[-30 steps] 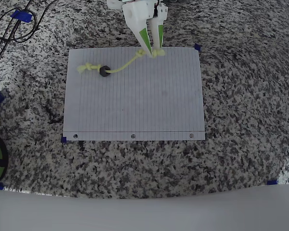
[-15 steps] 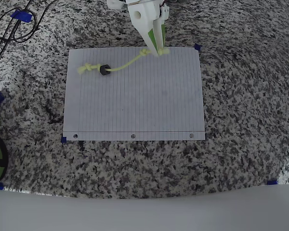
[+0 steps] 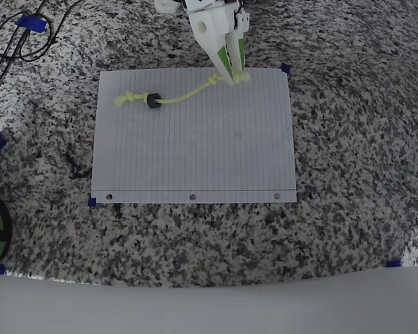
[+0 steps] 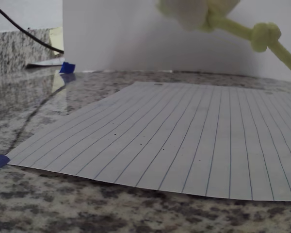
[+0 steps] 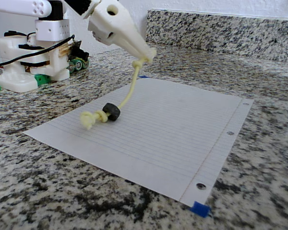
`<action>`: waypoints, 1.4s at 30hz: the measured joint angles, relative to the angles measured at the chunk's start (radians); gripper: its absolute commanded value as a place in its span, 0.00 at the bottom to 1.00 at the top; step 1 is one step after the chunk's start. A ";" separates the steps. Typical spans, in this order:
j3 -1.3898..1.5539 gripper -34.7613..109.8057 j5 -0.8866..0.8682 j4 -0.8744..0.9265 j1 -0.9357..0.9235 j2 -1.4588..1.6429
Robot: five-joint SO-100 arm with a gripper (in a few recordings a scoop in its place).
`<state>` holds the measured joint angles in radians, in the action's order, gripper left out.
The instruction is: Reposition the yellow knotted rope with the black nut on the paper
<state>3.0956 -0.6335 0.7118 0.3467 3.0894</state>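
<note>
White-and-green gripper (image 3: 235,73) seen at far edge of paper (image 3: 195,153), jaws closed on one knotted end of rope (image 3: 188,92). That end is lifted off sheet (clear in fixed view (image 5: 129,91)); other knotted end and nut (image 5: 111,111) rest on paper. Paper lies on granite counter (image 3: 348,139), corners taped blue.
</note>
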 measured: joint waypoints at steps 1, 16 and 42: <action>0.008 0.24 0.011 0.000 0.000 -0.003; 0.021 0.49 0.086 -0.044 0.032 -0.015; -0.005 0.44 0.597 -0.141 -0.104 -0.029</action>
<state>3.0910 -0.0368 0.5706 0.2424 3.0603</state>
